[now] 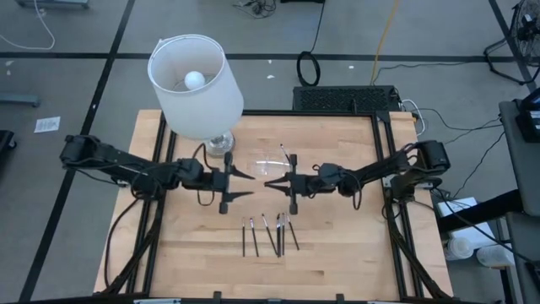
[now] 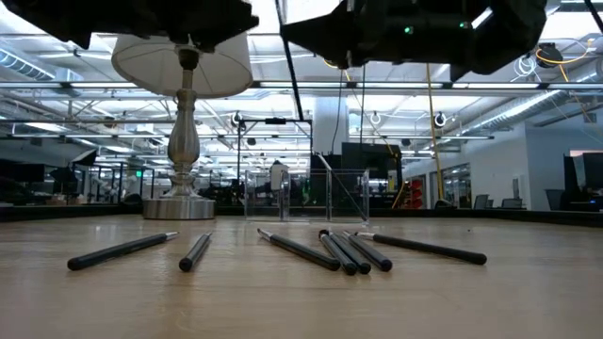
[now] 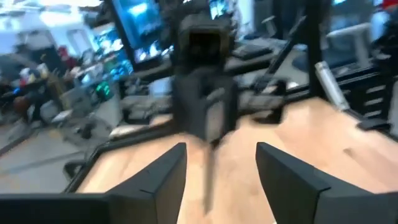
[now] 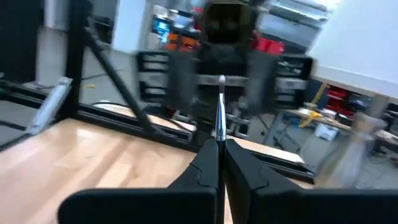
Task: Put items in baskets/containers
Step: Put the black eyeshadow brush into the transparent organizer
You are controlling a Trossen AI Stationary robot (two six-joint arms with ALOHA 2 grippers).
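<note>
Right gripper (image 4: pixel 217 149) clenched on stick (image 4: pixel 220 109); left gripper (image 1: pixel 250 184) fingers released, facing it above surface (image 1: pixel 337 253).

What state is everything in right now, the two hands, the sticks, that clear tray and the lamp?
Left hand: open, holding nothing, facing the right one.
Right hand: shut on a stick.
Loose sticks: seven lying flat on the table, not yet in the tray.
Tray: by the lamp; contents unclear.
Lamp: upright; lit or not, can't tell.
</note>
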